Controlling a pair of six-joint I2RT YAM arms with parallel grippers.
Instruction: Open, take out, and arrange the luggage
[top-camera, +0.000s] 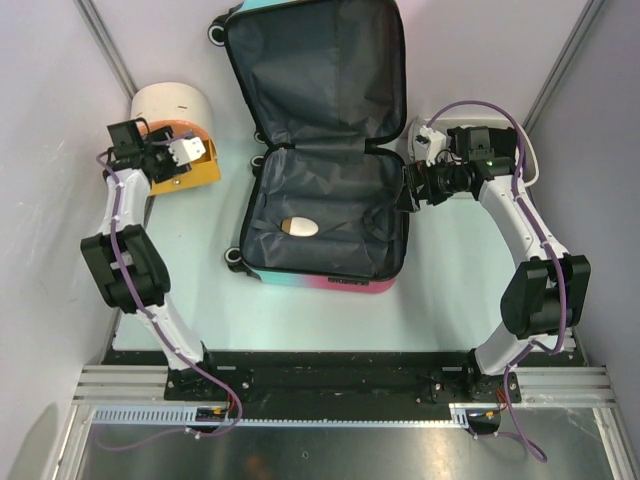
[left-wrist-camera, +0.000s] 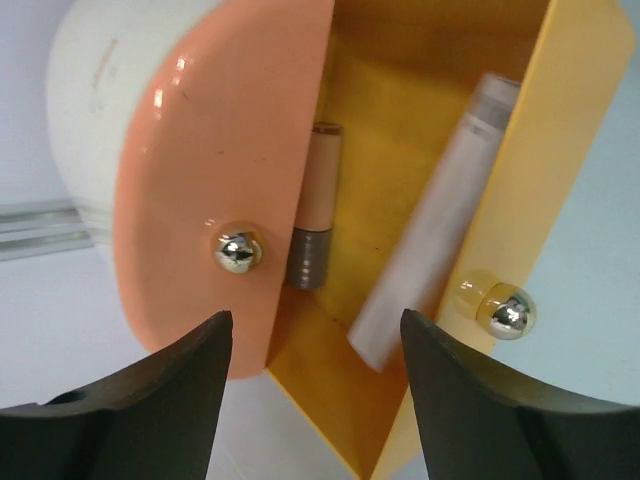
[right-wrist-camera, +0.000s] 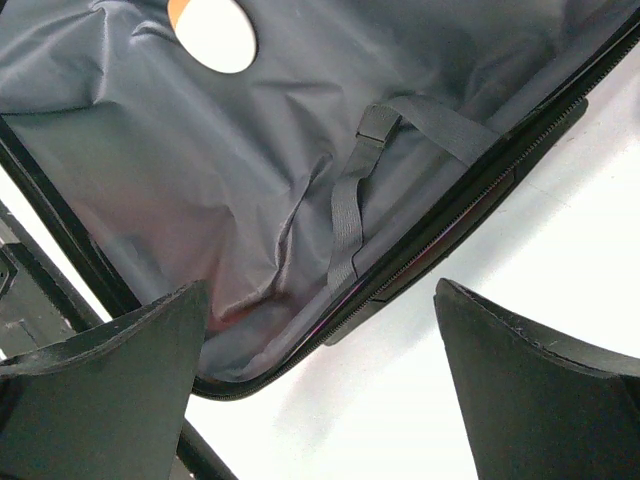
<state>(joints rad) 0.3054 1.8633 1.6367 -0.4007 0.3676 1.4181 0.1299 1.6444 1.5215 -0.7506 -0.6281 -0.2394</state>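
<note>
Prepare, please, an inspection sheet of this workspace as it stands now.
Surface: pale table; no spills seen.
Job's things: luggage lies open, both lined halves facing up; one oval cream item in the near half.
Clutter: cream-and-orange drawer box at far left; its yellow drawer is open and holds a short tube and a longer white tube.
Grippers: left end effector open at the drawer, holding nothing; right end effector open over the luggage's right edge, holding nothing.
Cables: purple cables run along both arms; no snag seen.
Surroundings: white wall panels with metal struts.
</note>
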